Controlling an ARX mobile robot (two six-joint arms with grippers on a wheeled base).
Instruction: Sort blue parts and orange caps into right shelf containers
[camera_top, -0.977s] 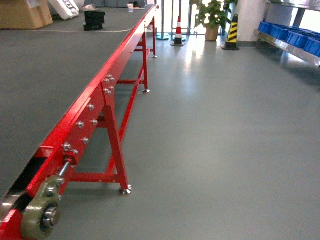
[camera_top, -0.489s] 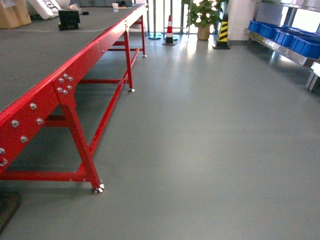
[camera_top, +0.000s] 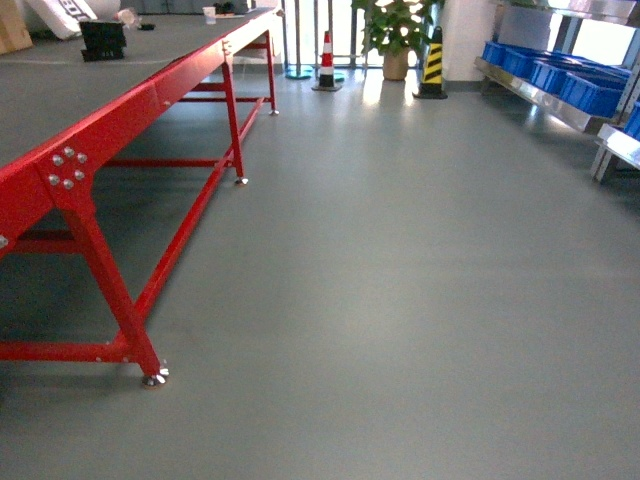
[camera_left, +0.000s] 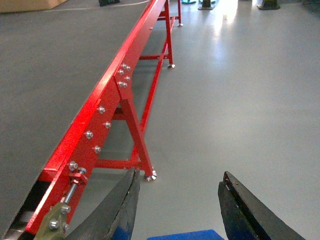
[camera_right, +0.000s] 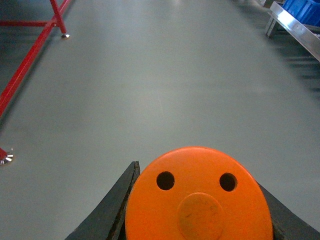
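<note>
Orange cap (camera_right: 199, 196) clamped in right gripper (camera_right: 195, 210) (no legible print), blue part (camera_left: 186, 235) between left gripper (camera_left: 177, 210) fingers, grasp unclear

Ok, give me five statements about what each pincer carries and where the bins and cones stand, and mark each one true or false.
1. The right pincer is shut on an orange cap. True.
2. The left pincer carries an orange cap. False: a blue part shows between its fingers at the bottom edge of the left wrist view.
3. The blue bins sit on a metal shelf at the right of the head view. True.
4. The red conveyor frame runs along the right of the head view. False: it runs along the left.
5. The yellow-black cone stands on the conveyor belt. False: it stands on the floor beside the potted plant.
</note>
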